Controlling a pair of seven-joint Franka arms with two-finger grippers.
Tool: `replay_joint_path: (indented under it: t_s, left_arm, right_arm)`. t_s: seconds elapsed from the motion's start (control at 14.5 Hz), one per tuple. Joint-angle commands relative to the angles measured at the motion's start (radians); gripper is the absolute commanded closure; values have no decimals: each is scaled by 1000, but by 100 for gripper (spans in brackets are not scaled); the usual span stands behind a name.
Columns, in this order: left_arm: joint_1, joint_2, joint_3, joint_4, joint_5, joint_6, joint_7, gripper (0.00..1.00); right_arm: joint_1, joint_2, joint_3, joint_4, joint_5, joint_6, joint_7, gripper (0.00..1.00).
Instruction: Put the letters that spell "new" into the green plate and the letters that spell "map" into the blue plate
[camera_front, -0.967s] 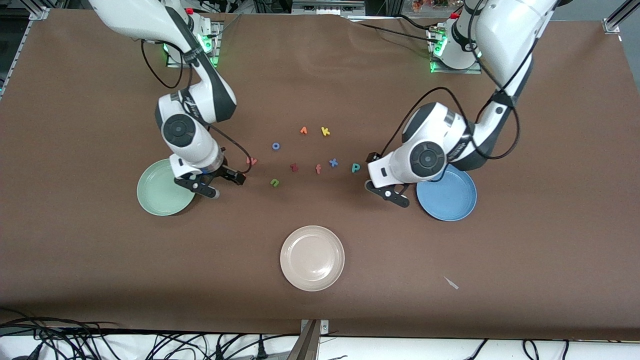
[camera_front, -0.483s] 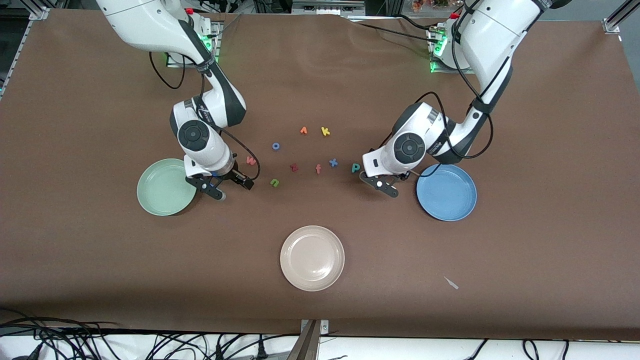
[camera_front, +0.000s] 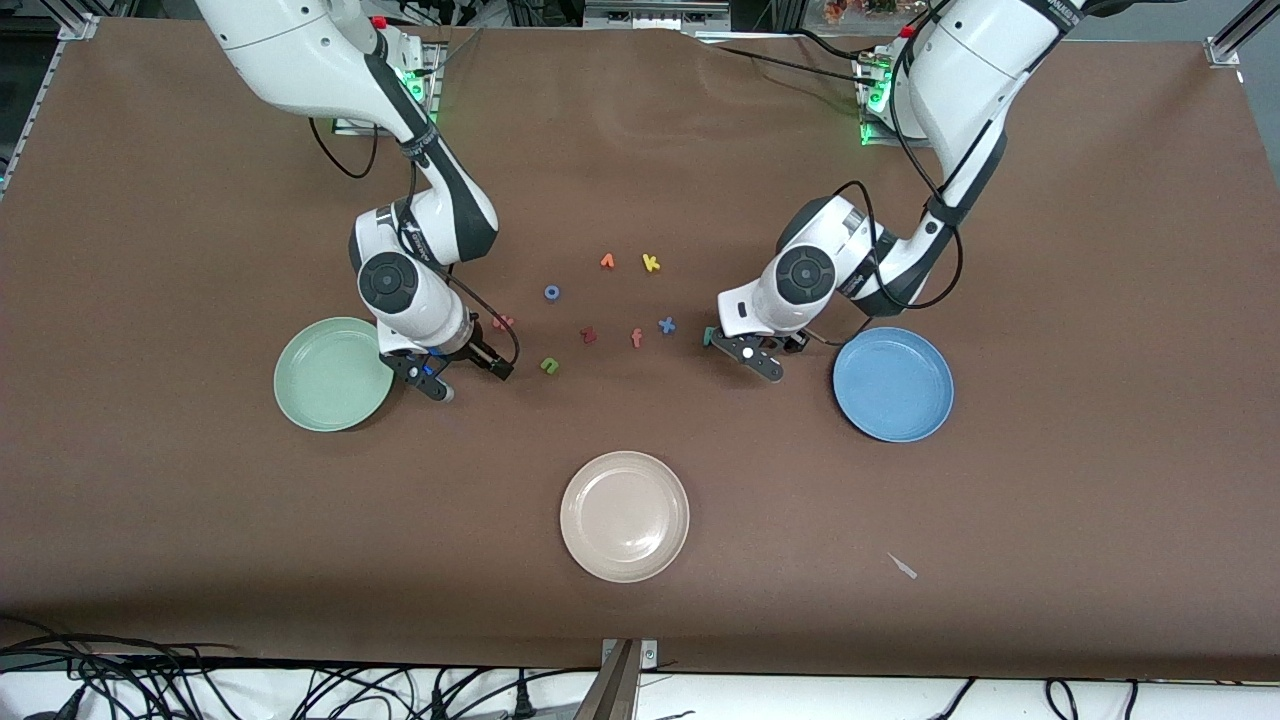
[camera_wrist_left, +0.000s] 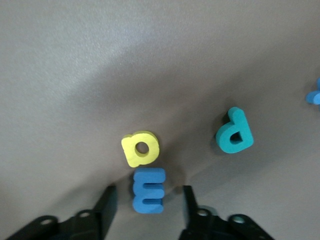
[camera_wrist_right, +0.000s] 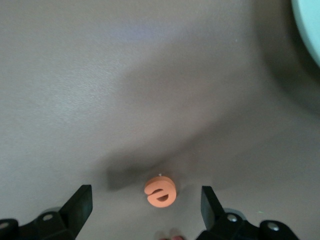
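Note:
In the left wrist view the blue "m" (camera_wrist_left: 148, 190) lies on the table between the fingers of my left gripper (camera_wrist_left: 148, 204), which is open with a gap on each side. The yellow "a" (camera_wrist_left: 141, 148) touches the "m", and the teal "p" (camera_wrist_left: 235, 131) lies apart. My left gripper (camera_front: 758, 355) is low between the "p" (camera_front: 708, 337) and the blue plate (camera_front: 893, 385). My right gripper (camera_wrist_right: 146, 197) stands wide open around the orange "e" (camera_wrist_right: 160, 191), beside the green plate (camera_front: 330, 375). The pink "w" (camera_front: 503, 322) and green "n" (camera_front: 549, 366) lie close to my right gripper (camera_front: 465, 375).
Other loose letters lie mid-table: blue "o" (camera_front: 551, 292), an orange one (camera_front: 607, 261), yellow "k" (camera_front: 651, 263), dark red "z" (camera_front: 588, 335), salmon "f" (camera_front: 637, 338), blue "x" (camera_front: 666, 325). A beige plate (camera_front: 625, 516) sits nearer the camera, a white scrap (camera_front: 903, 566) toward the left arm's end.
Both grippers came off their plates' edges toward the middle letters and dropped lower. The left gripper's fingers have narrowed around the "m"; the right gripper stays wide.

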Motion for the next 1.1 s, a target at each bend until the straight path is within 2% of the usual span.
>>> replay_joint_path:
  t_s: [0.0,0.07,0.28,0.48,0.62,0.83,0.97,1.04]
  left_arm:
    - [-9,-15,0,-12,65,13,-18,91]
    - [-6,-17,0,-12,65,11,-18,100]
    - [0,-40,0,-11,67,-7,-15,100]
    - [37,-126,1,37,67,-206,26,100]
    - [78,-141,1,109,67,-333,115,100]
    - [190,-138,3,167,67,-382,295,100]
    - [264,-131,3,170,67,-371,441,100]
    - [282,-126,3,170,68,-369,471,100]
  right_arm:
    - [3,17,3,6,22,11,-3,13]
    - [3,19,5,6,22,10,-3,20]
    - [0,22,15,6,22,10,-3,43]
    - [0,25,17,6,28,11,-1,72]
    - [0,25,17,6,28,11,-3,84]
    - [0,25,17,7,28,10,-3,100]
    - [0,23,18,41,28,-18,-1,100]
    - [0,22,18,76,28,-83,-3,100]
